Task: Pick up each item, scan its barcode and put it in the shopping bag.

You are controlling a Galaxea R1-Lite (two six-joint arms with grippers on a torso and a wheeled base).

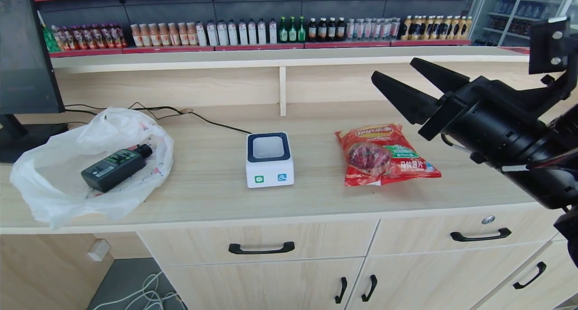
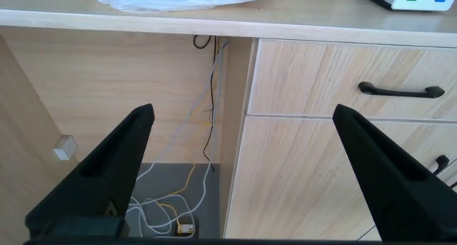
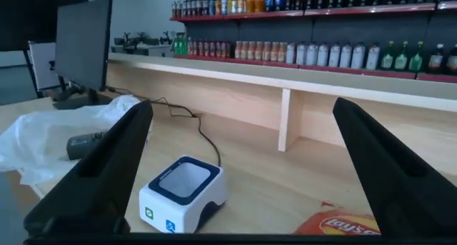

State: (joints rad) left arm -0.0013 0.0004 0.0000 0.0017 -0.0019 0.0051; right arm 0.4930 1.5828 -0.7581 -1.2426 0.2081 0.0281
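Observation:
A red chip bag (image 1: 384,155) lies flat on the wooden counter (image 1: 316,192), to the right of the white barcode scanner (image 1: 269,159). A white plastic shopping bag (image 1: 54,174) lies open at the counter's left with a dark bottle (image 1: 115,167) in it. My right gripper (image 1: 399,84) hangs open and empty above the counter, up and right of the chip bag; its wrist view shows the scanner (image 3: 182,202), the chip bag's edge (image 3: 335,222) and the shopping bag (image 3: 43,141). My left gripper (image 2: 243,152) is open and empty, low in front of the cabinet, below the counter edge.
A monitor (image 1: 25,52) stands at the far left with cables (image 1: 180,113) running across the counter. A raised ledge (image 1: 280,59) backs the counter, with bottle shelves (image 1: 271,30) behind. Drawers and doors with black handles (image 1: 261,248) are below. Loose cables (image 2: 171,209) lie on the floor.

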